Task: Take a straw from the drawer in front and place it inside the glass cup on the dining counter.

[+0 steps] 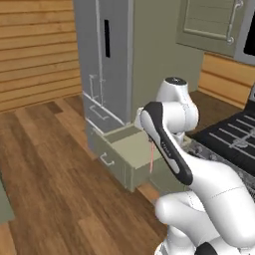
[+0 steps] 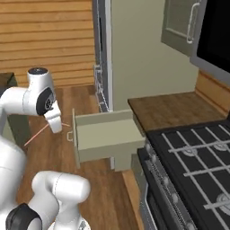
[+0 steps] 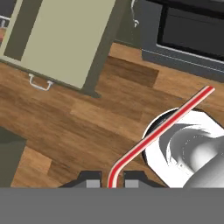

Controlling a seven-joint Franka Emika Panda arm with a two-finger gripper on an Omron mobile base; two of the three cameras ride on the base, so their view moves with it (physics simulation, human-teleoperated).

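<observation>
The gripper [image 3: 110,181] is clamped on the straw [image 3: 157,131], which rises from between the two fingertips, bends just above them and runs off to the right of the hand view. In the left base view the straw [image 1: 151,157] hangs as a thin pink line below the hand, over the near edge of the open drawer [image 1: 130,149]. The drawer's handle [image 3: 40,83] sits well apart from the hand. To carry it well, keep the grip firm, lift clear of the drawer walls, and swing slowly so the thin straw does not slip or catch.
</observation>
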